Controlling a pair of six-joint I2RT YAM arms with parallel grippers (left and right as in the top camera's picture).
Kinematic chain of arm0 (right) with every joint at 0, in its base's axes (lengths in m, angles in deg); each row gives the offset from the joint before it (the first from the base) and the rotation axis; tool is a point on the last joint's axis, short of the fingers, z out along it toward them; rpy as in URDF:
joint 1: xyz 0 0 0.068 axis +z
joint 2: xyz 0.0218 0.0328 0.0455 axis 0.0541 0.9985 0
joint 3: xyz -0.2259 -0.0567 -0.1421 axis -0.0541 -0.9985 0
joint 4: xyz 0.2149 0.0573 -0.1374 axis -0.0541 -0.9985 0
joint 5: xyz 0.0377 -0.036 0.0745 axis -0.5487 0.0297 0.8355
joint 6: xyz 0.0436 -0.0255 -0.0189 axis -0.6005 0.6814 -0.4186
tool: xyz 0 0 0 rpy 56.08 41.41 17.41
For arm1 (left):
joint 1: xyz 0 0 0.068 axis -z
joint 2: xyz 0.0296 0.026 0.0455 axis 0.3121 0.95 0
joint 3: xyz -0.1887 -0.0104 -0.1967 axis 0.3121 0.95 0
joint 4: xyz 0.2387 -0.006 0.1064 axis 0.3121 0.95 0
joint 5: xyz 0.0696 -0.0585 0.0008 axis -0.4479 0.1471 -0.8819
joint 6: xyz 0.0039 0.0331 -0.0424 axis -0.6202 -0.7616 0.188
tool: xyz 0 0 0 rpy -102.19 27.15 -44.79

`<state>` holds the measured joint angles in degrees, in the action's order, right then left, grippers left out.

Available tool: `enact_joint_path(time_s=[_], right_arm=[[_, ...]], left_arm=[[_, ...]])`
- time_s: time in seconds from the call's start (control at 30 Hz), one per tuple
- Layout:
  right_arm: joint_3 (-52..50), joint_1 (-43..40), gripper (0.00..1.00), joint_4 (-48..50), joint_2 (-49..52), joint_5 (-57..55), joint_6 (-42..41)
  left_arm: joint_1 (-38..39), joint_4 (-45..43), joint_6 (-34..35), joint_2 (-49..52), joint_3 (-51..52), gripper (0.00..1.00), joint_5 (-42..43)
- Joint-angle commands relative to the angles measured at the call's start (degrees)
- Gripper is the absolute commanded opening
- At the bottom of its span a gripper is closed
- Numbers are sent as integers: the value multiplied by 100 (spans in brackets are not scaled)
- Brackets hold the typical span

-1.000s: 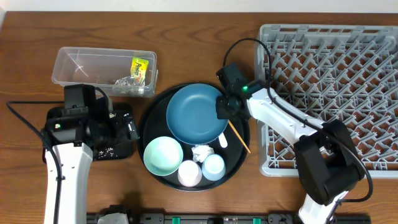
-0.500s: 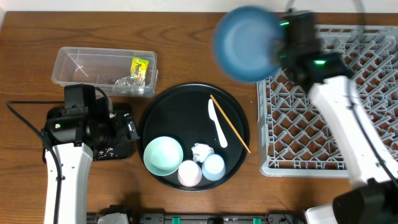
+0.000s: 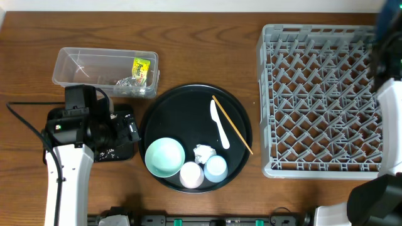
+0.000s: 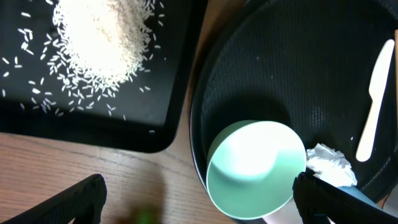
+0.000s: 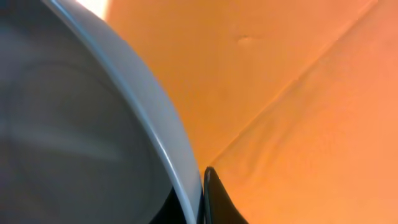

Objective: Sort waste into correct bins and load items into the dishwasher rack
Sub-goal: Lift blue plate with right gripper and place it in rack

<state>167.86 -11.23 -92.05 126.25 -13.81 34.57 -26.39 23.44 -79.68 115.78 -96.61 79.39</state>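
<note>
Wooden surface [image 3: 188, 37] holds the grey dishwasher rack [image 3: 314, 100], and the right end effector [image 5: 204, 186] seems clenched on a bowl [image 5: 93, 124] rim, so I judge loading is in hand and this bowl must next go down between the pegs, while the left end effector [image 4: 202, 199] hangs released.

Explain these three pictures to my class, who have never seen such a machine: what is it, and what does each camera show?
Two robot arms work at a table. The overhead picture looks straight down: a clear tub with wrappers, a round black tray holding a mint-green bowl, a pink cup, a blue cup, a tissue, a white knife and a chopstick, and a grey rack. The left wrist camera looks down past its open left gripper at rice on a shallow black tray. The right wrist camera is pressed close to a curved rim, seemingly a bowl gripped by the right gripper.
</note>
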Motion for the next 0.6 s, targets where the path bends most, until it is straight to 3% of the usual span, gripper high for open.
enact_joint_path(time_s=[0.0, 0.57], right_arm=[[61, -304, 1, 437, 278, -345, 1263], [61, -1040, 1, 2490, 1797, 105, 2791]], left_arm=[[-31, 17, -35, -17, -59, 97, -52], [-31, 17, 142, -17, -59, 97, -48]])
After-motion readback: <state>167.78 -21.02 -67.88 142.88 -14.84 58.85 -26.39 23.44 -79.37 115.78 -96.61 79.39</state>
